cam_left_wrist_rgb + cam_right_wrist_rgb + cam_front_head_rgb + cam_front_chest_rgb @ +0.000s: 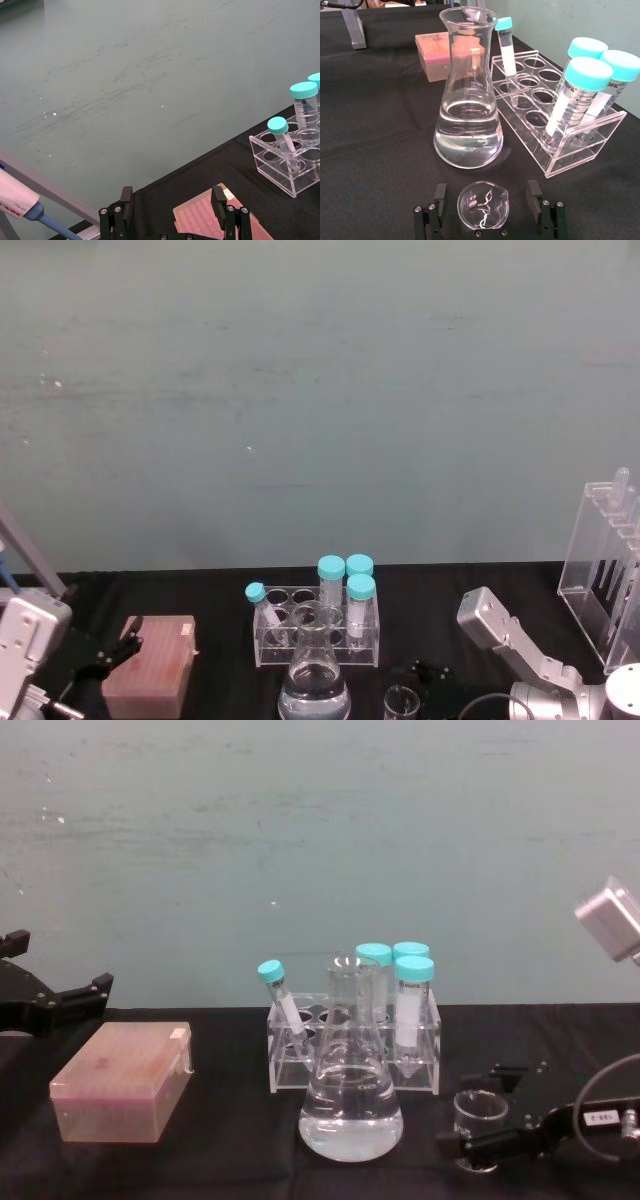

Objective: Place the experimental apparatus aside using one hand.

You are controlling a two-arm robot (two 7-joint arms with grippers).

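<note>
A small glass beaker [482, 205] stands on the black cloth between the fingers of my right gripper [487, 191]. The gripper is open, with a gap to the glass on each side. From the side, the beaker [476, 1112] sits at the right gripper [492, 1115], low on the table. A larger conical flask [350, 1105] holding clear liquid stands just left of the beaker [401, 703]. The tall acrylic pipette rack [605, 575] is at the far right. My left gripper [172, 196] hangs open above a pink tip box [210, 220].
A clear tube rack [318, 625] with teal-capped tubes [587, 75] stands right behind the flask [315, 680]. The pink tip box [150, 665] lies at the left. A pipette [20, 200] on a stand is at the far left. A teal wall closes off the back.
</note>
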